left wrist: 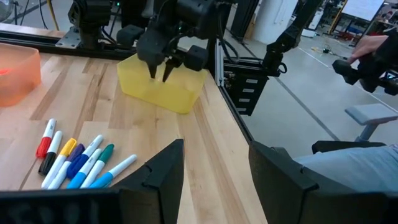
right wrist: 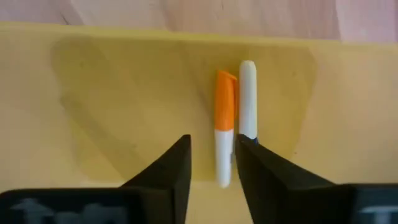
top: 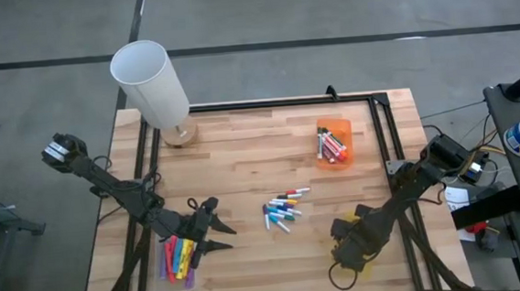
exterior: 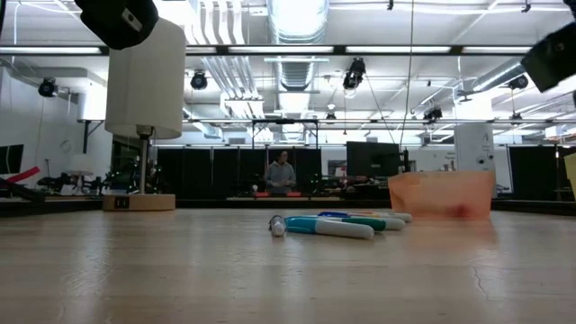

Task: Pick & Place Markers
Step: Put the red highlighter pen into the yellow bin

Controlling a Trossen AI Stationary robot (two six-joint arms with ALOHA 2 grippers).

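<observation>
1. My right gripper [top: 351, 241]: at about five o'clock on the table, nose down over the yellow bin [left wrist: 163, 86]. Its fingers stand partly spread, with an orange-capped marker [right wrist: 224, 127] lying between them on the bin floor, seemingly free of the pads; a white marker [right wrist: 247, 99] lies touching it alongside.
2. My left gripper [top: 212, 227]: at about seven o'clock, fingers partly spread and empty, hovering just beside a bin of pink, yellow and purple markers [top: 180, 257].
3. Loose markers [top: 283, 210]: a small heap at the table's centre, blue, teal, yellow and red caps, unsorted.
4. Orange bin [top: 336, 143]: at about two o'clock, holding several red and pink markers.
5. Lamp [top: 154, 87]: at eleven o'clock, no part in the work.
6. Step in hand, as I judge it: release of the orange-capped marker into the yellow bin.
7. Next move calls for: lifting my right gripper clear of the bin wall, then travelling toward the centre heap for another pick.
</observation>
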